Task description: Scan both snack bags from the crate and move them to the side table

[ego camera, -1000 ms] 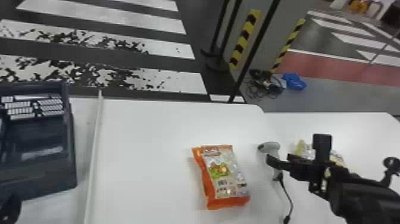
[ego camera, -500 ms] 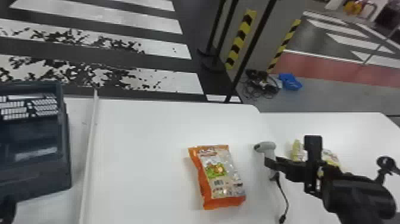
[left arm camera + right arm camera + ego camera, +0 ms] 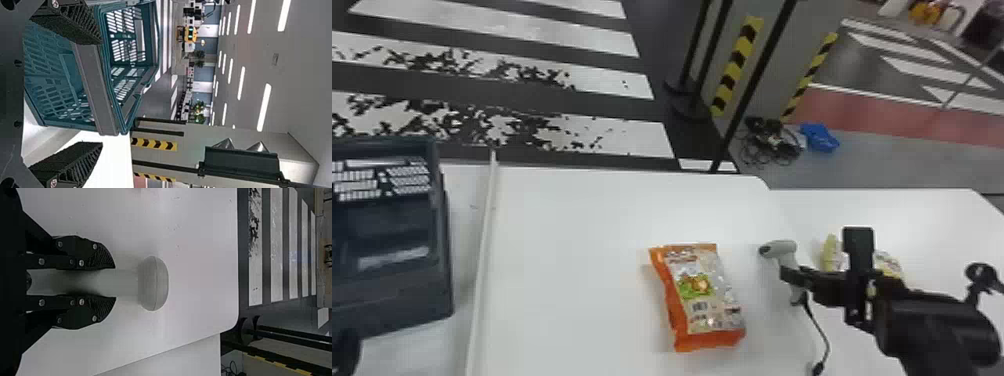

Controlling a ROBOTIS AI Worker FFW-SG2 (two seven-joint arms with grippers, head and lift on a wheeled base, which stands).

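Note:
An orange snack bag [image 3: 702,295] lies flat on the white table [image 3: 572,225]. Right of it is the grey scanner [image 3: 784,248], with my right gripper [image 3: 788,276] at its handle. In the right wrist view, the right gripper [image 3: 115,283] is shut on the handle below the rounded scanner head [image 3: 153,284]. A yellowish snack bag [image 3: 832,250] is partly hidden behind the right arm, on the side table [image 3: 907,210]. My left gripper [image 3: 344,350] is beside the dark crate [image 3: 392,300]. Seen from the left wrist, the left gripper [image 3: 102,93] stands open toward the crate's rim [image 3: 94,90].
A thin white strip [image 3: 482,260] runs along the table between the crate and the orange bag. The scanner's black cable [image 3: 817,325] trails toward the front. Dark poles [image 3: 757,75] stand on the floor beyond the table.
The head view has shifted slightly. My right arm has edged a little leftward around the scanner. The orange bag has stayed in its spot on the table.

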